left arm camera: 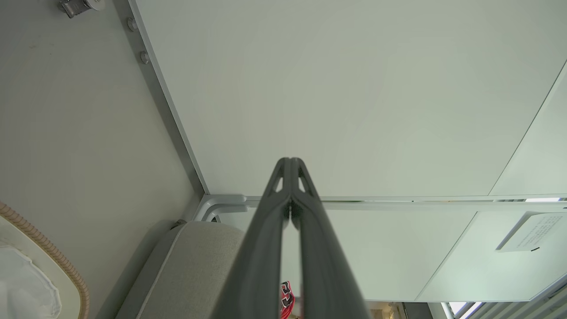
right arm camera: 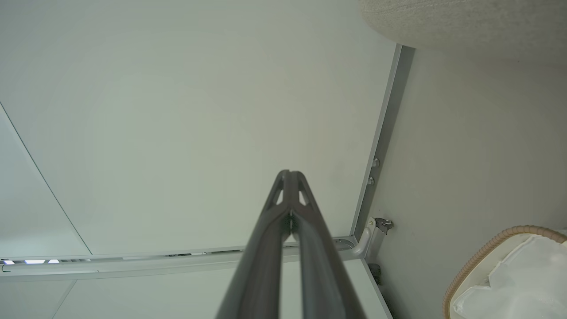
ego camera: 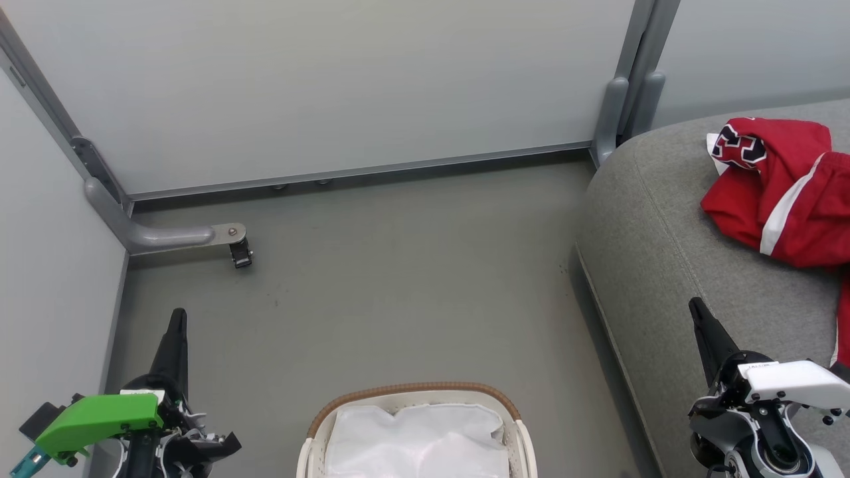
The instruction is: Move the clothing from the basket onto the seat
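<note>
**Red kit lies on the sofa; both arms idle**

The clothing (ego camera: 783,192) is on the seat (ego camera: 664,265), heaped toward the far right of the grey cushion. It is a crumpled red bundle with a white stripe running down one fold and a black-and-white numeral turned up at its top left corner. Its right side runs off the edge of the head view, so I cannot tell how far it spreads.

The basket (ego camera: 412,390) stands on the grey floor (ego camera: 398,279) just in front of the robot, to the left of the seat and apart from it. The brown woven rim curves across its far end, and the near end is cut off by the bottom of the head view. Inside the part I can see lies the rumpled white liner cloth (ego camera: 418,441).

The left gripper (ego camera: 177,318) hangs low at the robot's left, beside the wall panel (ego camera: 53,265), its green wrist cover (ego camera: 99,415) below it. Its two dark fingers are pressed together at the tips with nothing between them, which the left wrist view shows plainly.

The right gripper (ego camera: 697,309) sits over the front edge of the seat, short of the clothing and not touching it, with a white wrist cover (ego camera: 793,378) behind it. Its jaws are likewise closed tip to tip and empty.

A grey metal foot (ego camera: 179,236) juts from the corner of the panels onto the floor.
</note>
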